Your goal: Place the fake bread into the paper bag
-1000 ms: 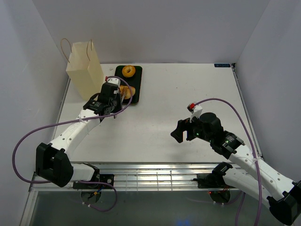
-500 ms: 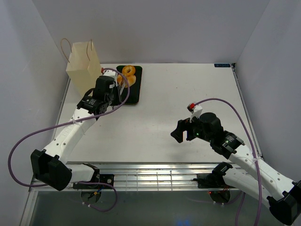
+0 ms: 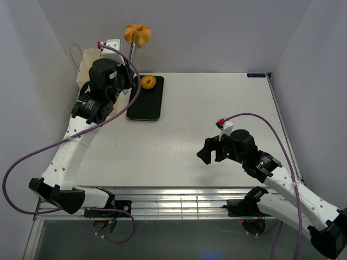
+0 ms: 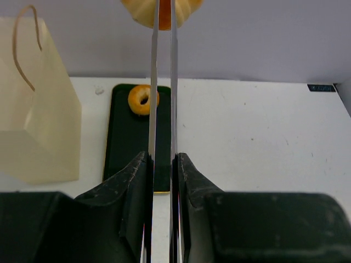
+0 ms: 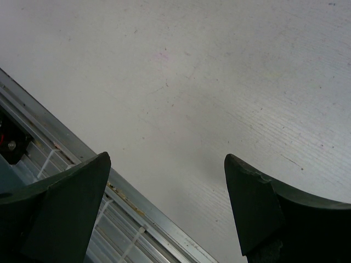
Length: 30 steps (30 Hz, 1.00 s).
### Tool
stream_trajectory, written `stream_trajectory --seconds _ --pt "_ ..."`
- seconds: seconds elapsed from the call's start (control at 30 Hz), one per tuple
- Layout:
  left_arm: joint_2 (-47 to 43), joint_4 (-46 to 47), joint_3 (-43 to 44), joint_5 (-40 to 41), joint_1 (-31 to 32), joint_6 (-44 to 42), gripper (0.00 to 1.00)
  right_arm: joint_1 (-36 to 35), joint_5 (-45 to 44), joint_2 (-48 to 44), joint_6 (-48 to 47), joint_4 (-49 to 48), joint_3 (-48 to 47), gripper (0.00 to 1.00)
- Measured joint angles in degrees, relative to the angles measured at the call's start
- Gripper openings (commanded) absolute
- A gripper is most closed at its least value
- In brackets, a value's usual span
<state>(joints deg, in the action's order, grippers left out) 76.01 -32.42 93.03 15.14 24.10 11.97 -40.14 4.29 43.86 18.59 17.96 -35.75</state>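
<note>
My left gripper [image 3: 136,40] is shut on the golden segmented bun [image 3: 137,34] and holds it high in the air, right of the paper bag's top. In the left wrist view the bun [image 4: 140,12] sits at the tips of my long thin fingers [image 4: 154,82], cut off by the top edge. The cream paper bag [image 3: 82,72] stands at the back left, mostly hidden by my left arm; it also shows in the left wrist view [image 4: 34,115]. The orange-brown ring [image 3: 148,82] [image 4: 143,99] lies on the black tray [image 3: 145,106]. My right gripper [image 3: 209,150] [image 5: 165,159] is open and empty. The white ring and tan piece are out of view.
The black tray [image 4: 127,148] lies just right of the bag at the table's back left. White walls close in the table on the left, back and right. A metal rail [image 5: 82,164] runs along the near edge below my right gripper.
My left gripper has lifted the golden bun off the black tray and raised it up and back, to beside the bag's top. The right arm has not moved.
</note>
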Motion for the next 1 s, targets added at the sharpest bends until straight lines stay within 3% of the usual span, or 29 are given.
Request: stream_trajectory --seconds 0.27,0.6,1.0 --pt "1.57 3.23 4.74 5.70 -3.13 -3.28 0.00 0.00 -0.02 -0.11 0.00 0.02 0.00 0.90" --pt "1.90 4.42 2.32 4.11 -18.08 -2.56 0.00 0.04 -0.04 -0.42 -0.46 0.09 0.00 0.90" --pt "0.59 4.48 -3.72 0.50 -20.63 -1.57 0.00 0.33 -0.04 -0.11 -1.01 0.09 0.00 0.90"
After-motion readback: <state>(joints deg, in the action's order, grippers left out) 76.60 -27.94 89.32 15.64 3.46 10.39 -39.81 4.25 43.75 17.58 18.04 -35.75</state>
